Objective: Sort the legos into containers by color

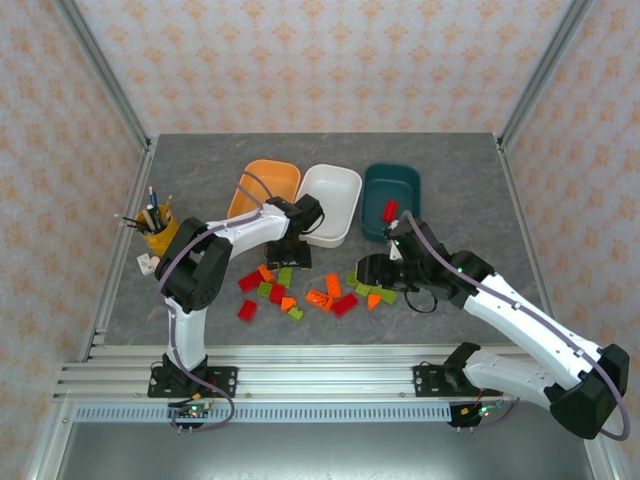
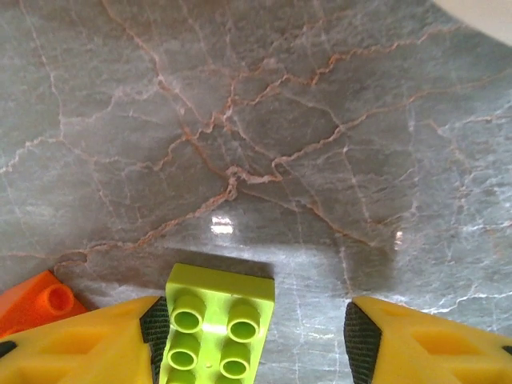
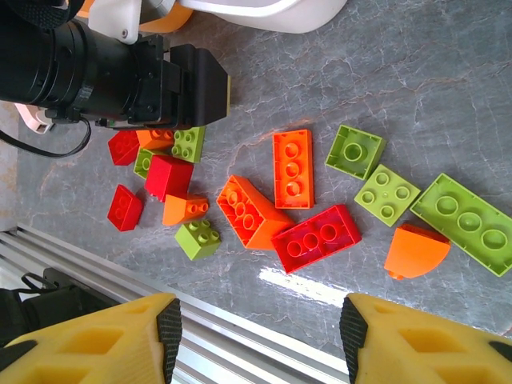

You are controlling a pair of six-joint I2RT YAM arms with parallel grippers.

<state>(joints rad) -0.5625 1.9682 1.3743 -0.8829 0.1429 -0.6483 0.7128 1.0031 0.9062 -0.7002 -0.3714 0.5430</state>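
Bolted at the near rail, both bases. From the left one, straight up to a sharply folded elbow, then out to the right along a white forearm, wrist bent downward, with the left claw (image 1: pixel 288 260) held low over the worktop (image 1: pixel 200 180) at the far-left edge of the legos (image 1: pixel 305 290). From its own wrist camera: spread wide and gripping nothing, with a lime green brick (image 2: pixel 216 324) studs-up between the yellow fingers (image 2: pixel 88 344), hard against the pad at that view's left (touching or just off it, cannot tell), and an orange brick (image 2: pixel 36 304) just outside that finger. From the right base, angled out right to a low elbow, then back in leftward, with the right claw (image 1: pixel 368 272) beside the right end of the scatter, likewise released, with nothing between its tips. Just ahead of it, a red brick (image 3: pixel 316 238), a rounded orange piece (image 3: pixel 414 252) and a long lime brick (image 3: pixel 472 222). Farther back, side by side: orange tub (image 1: pixel 268 180), white tub (image 1: pixel 338 188), teal tub (image 1: pixel 395 195). Off at far left, a yellow pencil cup (image 1: pixel 158 235).
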